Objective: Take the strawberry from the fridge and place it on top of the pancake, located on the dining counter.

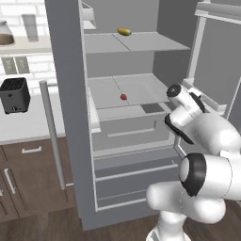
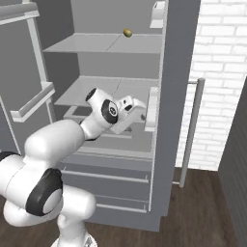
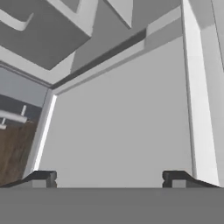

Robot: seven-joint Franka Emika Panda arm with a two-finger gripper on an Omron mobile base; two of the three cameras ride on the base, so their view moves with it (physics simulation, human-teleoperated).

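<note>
The grey fridge (image 1: 70,117) stands open. The strawberry (image 1: 123,97), a tiny red fruit, lies alone near the middle of the middle shelf (image 1: 141,87). My gripper (image 2: 136,109) hangs at the front of that shelf, right of the strawberry and apart from it in the left base view. In the hand view the gripper (image 3: 109,178) is open, its fingertips (image 3: 43,177) wide apart over a bare pale grey surface with nothing between them. The pancake and the dining counter are out of view.
An oblong yellow-green item (image 1: 124,31) rests on the upper shelf. The left door's bar handle (image 1: 52,136) and the right door's racks (image 1: 207,96) flank the opening. A black toaster (image 1: 14,95) sits on the wall counter above brown cabinets (image 1: 28,174).
</note>
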